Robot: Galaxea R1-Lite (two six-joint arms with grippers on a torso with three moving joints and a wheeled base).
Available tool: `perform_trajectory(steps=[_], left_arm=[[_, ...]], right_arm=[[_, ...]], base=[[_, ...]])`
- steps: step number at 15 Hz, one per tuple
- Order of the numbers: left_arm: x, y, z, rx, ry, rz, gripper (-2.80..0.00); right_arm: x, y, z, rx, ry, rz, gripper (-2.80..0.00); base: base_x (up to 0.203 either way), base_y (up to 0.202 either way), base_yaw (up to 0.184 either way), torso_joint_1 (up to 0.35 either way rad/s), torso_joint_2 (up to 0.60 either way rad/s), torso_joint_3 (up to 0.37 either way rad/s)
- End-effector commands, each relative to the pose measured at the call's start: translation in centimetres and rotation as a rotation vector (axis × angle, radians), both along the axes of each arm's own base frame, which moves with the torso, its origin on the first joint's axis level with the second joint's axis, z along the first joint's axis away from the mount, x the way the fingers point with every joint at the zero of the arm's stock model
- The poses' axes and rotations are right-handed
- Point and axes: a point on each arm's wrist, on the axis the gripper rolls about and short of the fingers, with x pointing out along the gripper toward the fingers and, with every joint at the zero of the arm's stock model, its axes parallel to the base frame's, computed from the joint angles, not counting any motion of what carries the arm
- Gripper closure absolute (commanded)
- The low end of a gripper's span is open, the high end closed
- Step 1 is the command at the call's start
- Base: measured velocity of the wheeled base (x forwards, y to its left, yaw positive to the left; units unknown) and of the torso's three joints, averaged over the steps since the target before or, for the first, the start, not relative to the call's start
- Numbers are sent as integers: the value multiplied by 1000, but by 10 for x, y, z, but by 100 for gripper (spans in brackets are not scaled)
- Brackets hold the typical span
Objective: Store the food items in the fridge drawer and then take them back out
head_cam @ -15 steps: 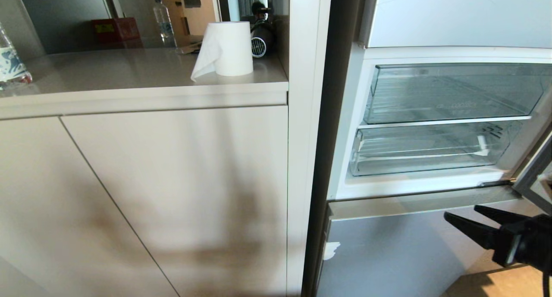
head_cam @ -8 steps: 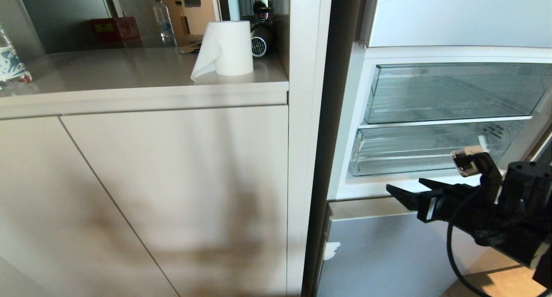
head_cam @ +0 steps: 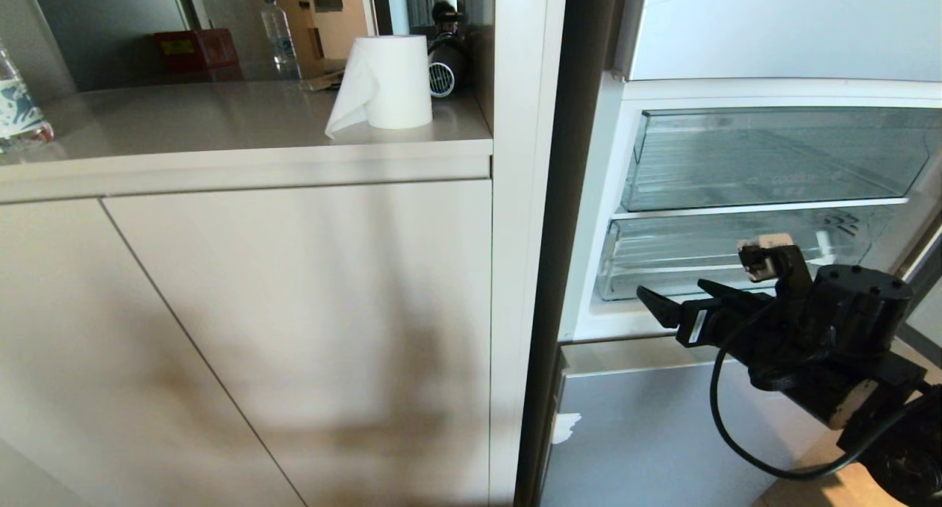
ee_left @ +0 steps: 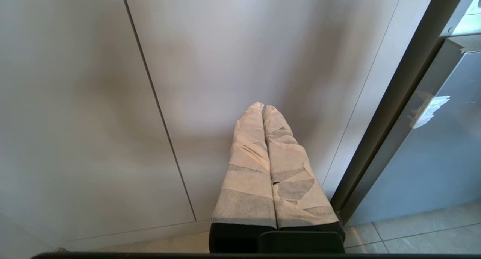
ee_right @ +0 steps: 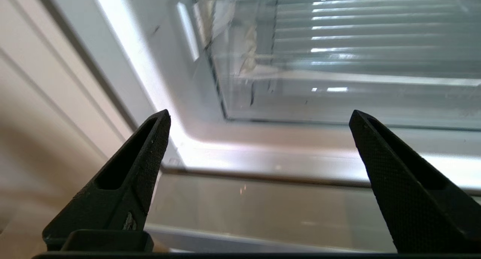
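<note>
A paper towel roll [head_cam: 388, 82] stands on the beige counter [head_cam: 184, 135].

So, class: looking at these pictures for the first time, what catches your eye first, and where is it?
The black right gripper, jaws wide open, hangs in front of the open fridge, level with the clear fridge drawer's front lip. On the beige counter to the left stands a white paper towel roll. The left gripper, fingers taped and shut, points at the cabinet doors.

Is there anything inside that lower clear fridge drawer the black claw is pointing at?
No food shows inside the fridge drawer: only its ribbed floor, seen through the clear front. The open right gripper and its arm cover the drawer's lower right corner, so that part stays unknown.
</note>
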Motion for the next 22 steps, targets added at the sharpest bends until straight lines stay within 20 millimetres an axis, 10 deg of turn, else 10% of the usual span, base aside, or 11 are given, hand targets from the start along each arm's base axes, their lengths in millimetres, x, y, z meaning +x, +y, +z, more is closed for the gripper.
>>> perform_trajectory(steps=[1,22], left_arm=[[0,0,0,0,0,0,0],[0,0,0,0,0,0,0]], right_arm=[[10,4,-4,3,-11,-21,-280],[77,39,2,29,-135,-116,-280]], base=[[0,0,0,0,0,0],[0,0,0,0,0,0]])
